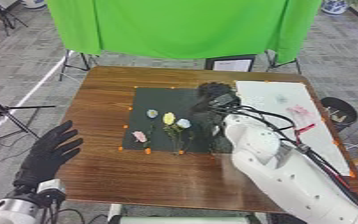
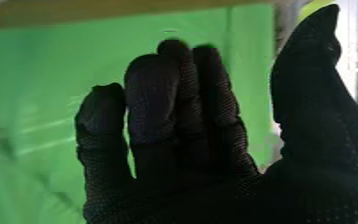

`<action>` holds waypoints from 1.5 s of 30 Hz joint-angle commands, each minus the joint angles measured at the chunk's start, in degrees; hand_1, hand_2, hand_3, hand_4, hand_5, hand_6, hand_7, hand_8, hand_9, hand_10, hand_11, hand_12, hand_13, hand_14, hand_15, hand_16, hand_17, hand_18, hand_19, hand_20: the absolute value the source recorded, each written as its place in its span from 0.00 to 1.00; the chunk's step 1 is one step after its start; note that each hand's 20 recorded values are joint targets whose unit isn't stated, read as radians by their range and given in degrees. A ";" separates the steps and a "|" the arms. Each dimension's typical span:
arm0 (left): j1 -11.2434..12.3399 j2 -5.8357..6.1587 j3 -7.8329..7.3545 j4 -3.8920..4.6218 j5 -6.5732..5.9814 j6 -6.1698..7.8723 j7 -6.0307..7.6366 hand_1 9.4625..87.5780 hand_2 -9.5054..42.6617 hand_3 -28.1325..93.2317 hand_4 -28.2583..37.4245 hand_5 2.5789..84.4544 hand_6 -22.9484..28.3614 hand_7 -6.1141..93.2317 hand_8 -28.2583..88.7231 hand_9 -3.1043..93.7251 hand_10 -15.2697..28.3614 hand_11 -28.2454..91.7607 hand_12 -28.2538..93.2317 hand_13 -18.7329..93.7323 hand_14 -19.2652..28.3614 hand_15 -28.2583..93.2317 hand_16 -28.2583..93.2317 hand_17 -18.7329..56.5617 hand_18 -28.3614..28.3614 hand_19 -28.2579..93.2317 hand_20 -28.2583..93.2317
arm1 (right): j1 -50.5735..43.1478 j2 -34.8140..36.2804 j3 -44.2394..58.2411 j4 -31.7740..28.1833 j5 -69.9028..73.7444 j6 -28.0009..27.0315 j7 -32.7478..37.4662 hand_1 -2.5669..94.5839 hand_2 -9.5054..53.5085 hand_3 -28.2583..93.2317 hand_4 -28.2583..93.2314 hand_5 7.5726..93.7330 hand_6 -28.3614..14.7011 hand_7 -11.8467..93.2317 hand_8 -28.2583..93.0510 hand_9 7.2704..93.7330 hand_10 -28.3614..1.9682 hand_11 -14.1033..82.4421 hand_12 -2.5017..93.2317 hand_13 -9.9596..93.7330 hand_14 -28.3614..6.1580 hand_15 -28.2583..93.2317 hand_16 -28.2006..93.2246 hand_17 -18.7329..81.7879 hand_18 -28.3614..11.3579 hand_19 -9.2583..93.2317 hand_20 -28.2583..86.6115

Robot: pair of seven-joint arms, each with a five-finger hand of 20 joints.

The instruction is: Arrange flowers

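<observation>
Arranging seems early.
Flowers (image 1: pixel 169 118) loose, near right hand (image 2: pixel 180 192), fingers straight; left hand (image 1: pixel 42 156), fingers spread. Placing likely remains.

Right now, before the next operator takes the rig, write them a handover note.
Left robot hand: open, fingers straight, at the table's left edge.
Right robot hand: open and empty, by the far right part of the dark mat.
Flowers: pink, blue, yellow and pale blue, lying on the mat, left of the right arm. The white panel is to the mat's right.
Done: four flowers are on the mat; whether they are in final position, I cannot tell.
Left: probably grasping and placing flowers; neither hand holds one.
</observation>
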 commanded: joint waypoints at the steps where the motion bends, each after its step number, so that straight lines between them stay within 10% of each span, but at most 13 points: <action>1: 1.28 -1.04 -0.38 -0.54 0.01 0.61 0.31 0.22 0.15 0.81 0.02 0.29 0.53 0.31 0.13 0.28 0.62 0.42 0.39 0.35 0.75 0.51 0.23 0.12 0.90 0.58 0.31 | 0.73 11.55 7.37 4.67 1.98 -3.51 9.89 0.27 0.02 0.98 0.03 0.23 0.50 0.48 0.10 0.27 0.40 0.48 0.30 0.41 0.44 0.80 0.37 0.34 0.17 0.81 0.70; 9: 1.61 -1.27 -0.66 -0.70 0.03 0.57 0.31 0.22 0.15 0.81 0.02 0.29 0.53 0.31 0.13 0.28 0.62 0.42 0.39 0.35 0.75 0.51 0.23 0.12 0.90 0.58 0.31 | -1.57 14.25 10.92 10.43 8.08 -5.36 14.61 0.26 0.03 0.97 0.04 0.07 0.38 0.25 0.20 0.06 0.35 0.17 0.36 0.23 0.32 0.38 0.44 0.20 0.12 0.59 0.47; 27: 1.59 -0.86 -0.90 -0.60 -0.11 0.03 -0.01 0.22 0.15 0.81 0.02 0.29 0.53 0.31 0.13 0.28 0.62 0.42 0.39 0.35 0.75 0.51 0.23 0.12 0.90 0.58 0.31 | -3.94 14.80 10.85 15.97 7.90 -1.41 14.49 0.39 0.00 0.98 0.00 0.42 0.50 0.47 0.09 0.56 0.50 0.44 0.24 0.71 0.67 0.59 0.40 0.43 0.26 0.79 0.52; 33: 1.52 -0.58 -0.87 -0.54 -0.20 0.01 0.00 0.22 0.16 0.81 0.02 0.29 0.53 0.31 0.13 0.28 0.62 0.42 0.39 0.35 0.75 0.51 0.23 0.12 0.90 0.58 0.31 | -5.99 15.61 11.08 15.12 4.74 5.80 10.13 0.57 0.00 0.93 0.00 0.67 0.67 0.60 0.25 0.91 0.75 0.32 0.51 0.92 0.79 0.59 0.53 0.60 0.29 0.88 0.60; 45: 1.01 -0.29 -0.53 -0.24 -0.12 -0.52 -0.15 0.22 0.16 0.81 0.02 0.29 0.53 0.31 0.13 0.29 0.62 0.42 0.38 0.35 0.75 0.51 0.23 0.12 0.90 0.58 0.31 | -3.23 11.08 5.53 1.56 4.40 12.96 -1.58 0.55 0.00 0.95 0.03 0.73 0.65 0.59 0.23 0.95 0.76 0.31 0.55 0.94 0.78 0.62 0.53 0.61 0.26 0.90 0.62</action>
